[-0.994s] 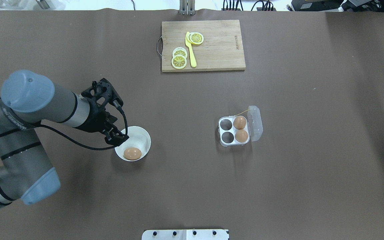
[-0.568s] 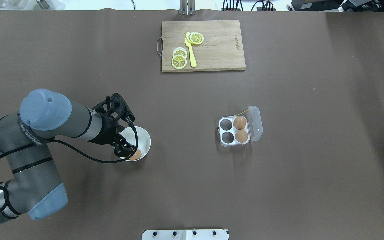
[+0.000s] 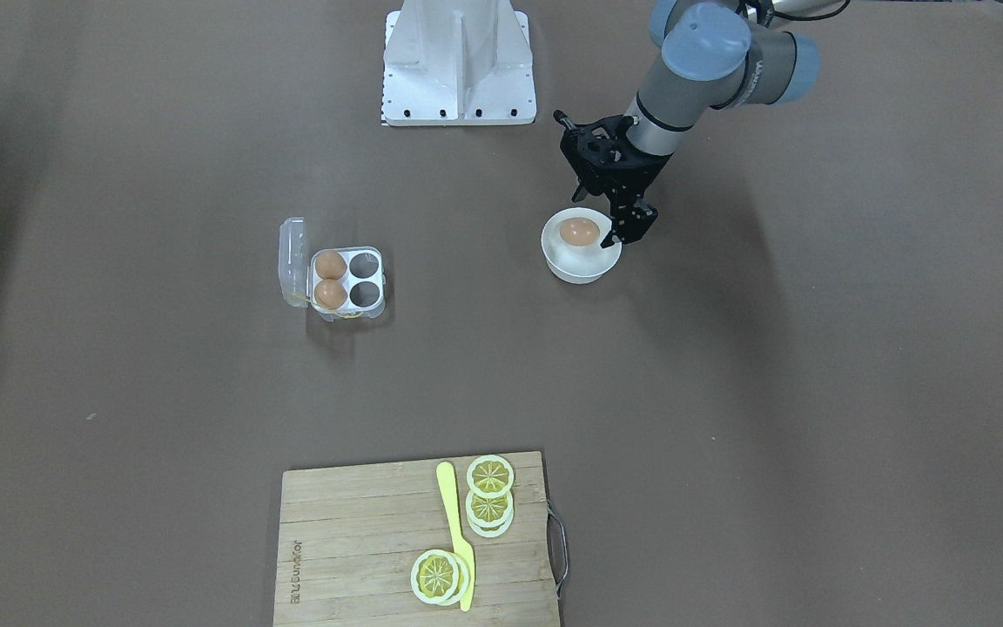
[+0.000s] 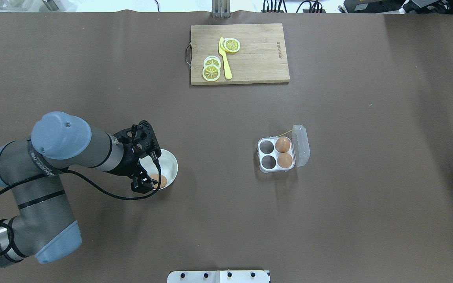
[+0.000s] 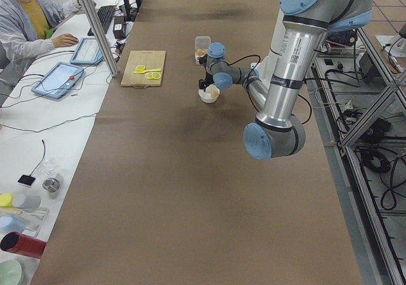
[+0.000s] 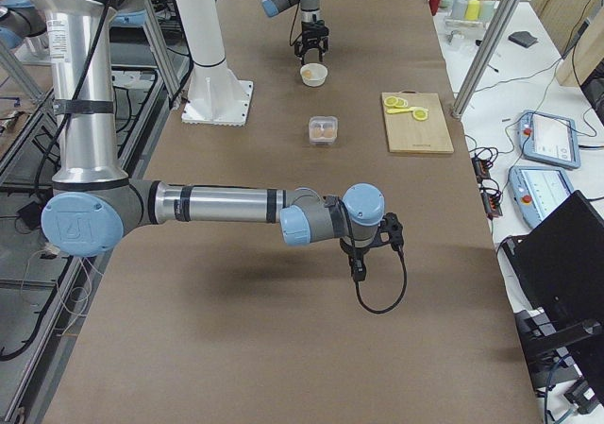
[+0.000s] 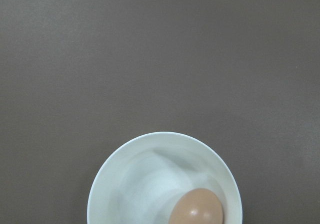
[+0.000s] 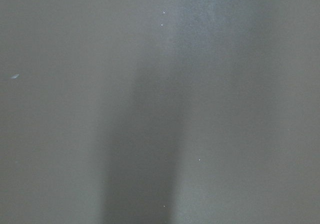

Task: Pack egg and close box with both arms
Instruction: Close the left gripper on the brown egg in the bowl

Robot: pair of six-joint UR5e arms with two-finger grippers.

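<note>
Toward the robot's left end of the counter (image 4: 348, 216), on the side nearer its base, the white bowl (image 3: 573, 266) holds the egg (image 3: 579, 232), which lies loose against the bowl's inner wall. I have the left arm (image 4: 73, 151) reaching over the bowl. The left jaws stand spread apart above its rim with nothing between them. One finger hangs just outside the rim and the other sits over the base side of the bowl. In the left wrist view I see the egg at the bottom edge and no finger on it, so I judge the grasp not yet made. The box (image 4: 275, 170) sits well apart from the bowl, near the middle of the counter. Its clear lid (image 4: 302, 144) is swung open on the side away from the bowl. Two brown eggs (image 4: 283, 144) fill the cups beside the lid, and the two cups (image 4: 266, 146) on the bowl side are bare. The right arm (image 6: 226, 204) stretches low over the counter toward the robot's right end, far from the box, and I cannot tell how the right jaws stand. By my reading the task is barely begun. The egg has to be picked up, carried across and seated in a bare cup. Then both arms must fold the lid down.
</note>
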